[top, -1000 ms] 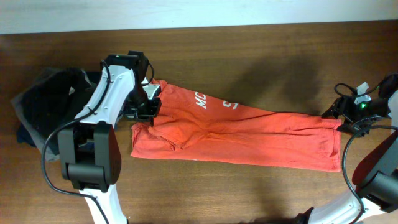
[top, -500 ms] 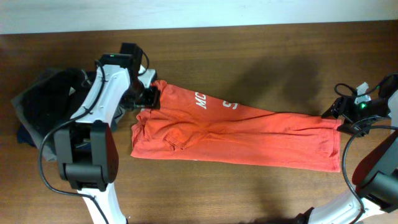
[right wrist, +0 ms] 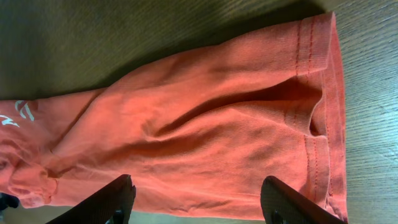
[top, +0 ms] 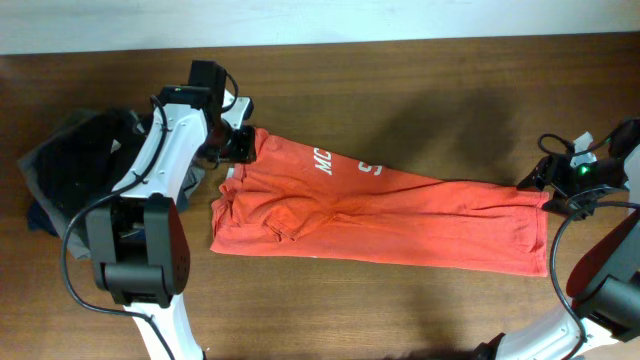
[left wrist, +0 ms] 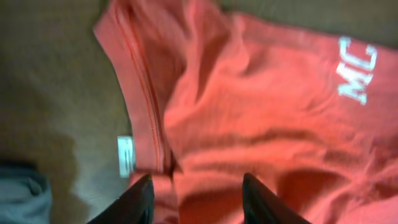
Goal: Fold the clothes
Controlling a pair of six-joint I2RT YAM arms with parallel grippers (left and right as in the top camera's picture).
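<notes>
Two tools, both spread: left tool (left wrist: 198,186) above the collar of the shirt (top: 400,215), right tool (right wrist: 198,183) above its right-hand hem.

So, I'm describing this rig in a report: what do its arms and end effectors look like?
The left arm and right arm have white link shells, dark grey-black joint housings and thin black cables looping alongside. The left end effector and right end effector are black, with flat tapered fingers. A green light glows near the right one.
</notes>
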